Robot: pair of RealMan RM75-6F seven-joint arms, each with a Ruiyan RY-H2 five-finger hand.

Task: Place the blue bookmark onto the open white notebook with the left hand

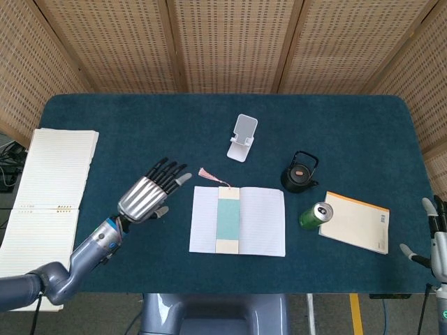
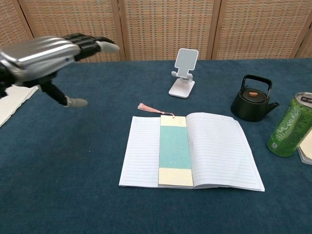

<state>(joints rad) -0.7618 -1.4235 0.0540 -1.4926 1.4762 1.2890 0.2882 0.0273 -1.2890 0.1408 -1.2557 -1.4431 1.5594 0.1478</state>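
Note:
The blue bookmark [image 1: 228, 217] [image 2: 174, 150], with cream ends and a pink tassel [image 2: 145, 107], lies flat along the middle of the open white notebook [image 1: 258, 221] [image 2: 219, 148]. My left hand [image 1: 149, 192] [image 2: 46, 51] hovers well left of the notebook, raised above the table, fingers spread and holding nothing. My right hand [image 1: 434, 237] shows only at the far right edge in the head view; its fingers are too small to read.
A white phone stand [image 1: 242, 138] [image 2: 184, 72] stands behind the notebook. A black teapot [image 1: 299, 172] [image 2: 251, 98] and a green can [image 1: 316, 216] [image 2: 287, 125] sit to the right, with an orange-edged notepad [image 1: 356, 222] beyond. A lined pad [image 1: 45, 202] lies at the table's left edge.

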